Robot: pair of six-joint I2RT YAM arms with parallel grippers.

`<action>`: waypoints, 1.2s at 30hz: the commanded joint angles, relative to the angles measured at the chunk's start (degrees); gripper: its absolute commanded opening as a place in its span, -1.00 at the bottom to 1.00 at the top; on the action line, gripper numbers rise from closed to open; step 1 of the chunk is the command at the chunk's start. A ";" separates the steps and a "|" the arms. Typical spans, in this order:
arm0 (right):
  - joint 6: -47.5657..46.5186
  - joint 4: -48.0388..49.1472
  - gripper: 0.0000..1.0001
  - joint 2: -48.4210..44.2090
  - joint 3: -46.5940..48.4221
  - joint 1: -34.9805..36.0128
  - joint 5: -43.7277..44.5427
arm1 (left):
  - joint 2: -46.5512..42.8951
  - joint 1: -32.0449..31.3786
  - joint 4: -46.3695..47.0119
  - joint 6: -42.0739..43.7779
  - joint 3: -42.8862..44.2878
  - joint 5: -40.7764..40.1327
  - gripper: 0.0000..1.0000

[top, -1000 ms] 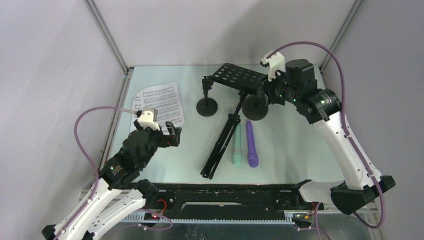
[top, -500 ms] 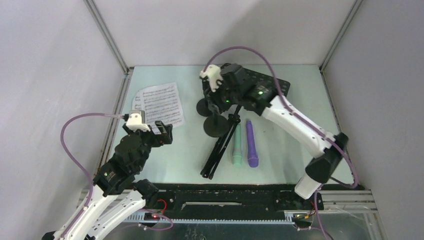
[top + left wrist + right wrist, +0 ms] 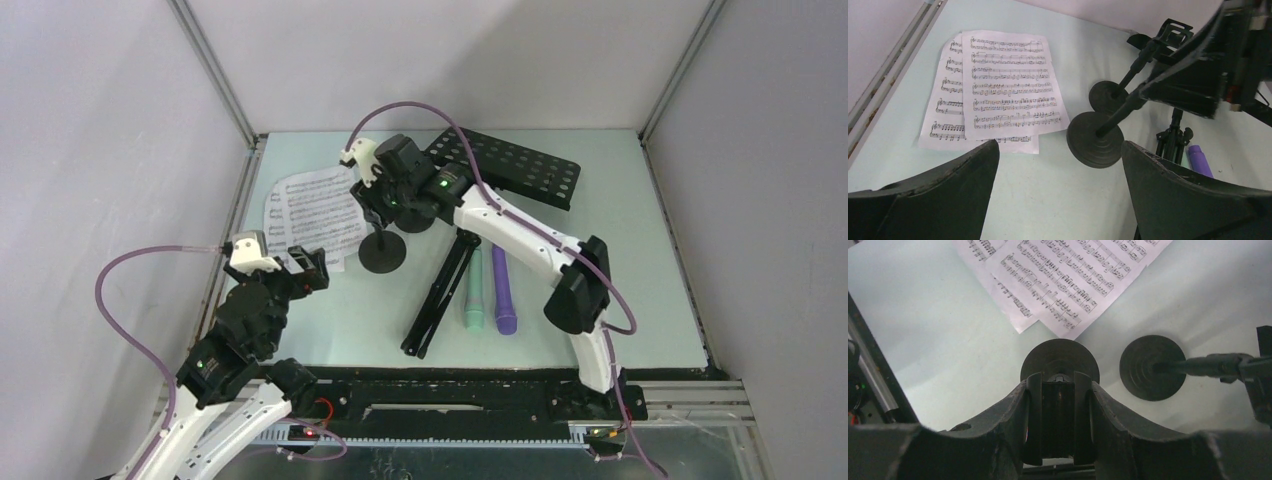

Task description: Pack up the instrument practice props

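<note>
Toward the near-left corner of the pale green surface [image 3: 620, 250], the left tool [image 3: 308, 265] hovers with its jaws spread wide and nothing between them. Toward the middle, the black tripod music rack [image 3: 440, 295] lies on its side, its folded legs pointing at the near edge. Just to its right the mint-green microphone [image 3: 474, 290] and the purple microphone [image 3: 505, 288] lie side by side, parallel, running from near to far.

Farther in, left of centre, the right tool [image 3: 1058, 410] is clenched on the upper part of one short black mic holder [image 3: 382, 255]. Its round base hangs below the fingers, just beside the near-right corner of the white sheet-music pages [image 3: 310, 205]. Whether that base touches the surface cannot be told. The two overlapping pages lie flat toward the far-left corner. The second mic holder [image 3: 1152, 367] stands just right of the held one, the two bases close but apart. The rack's perforated plate [image 3: 510, 165] lies along the far edge, right of centre.
</note>
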 commanded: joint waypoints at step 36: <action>3.80 15.84 -0.43 -11.08 -22.32 -15.13 12.55 | 0.70 1.66 0.65 -1.01 -0.60 -0.08 1.00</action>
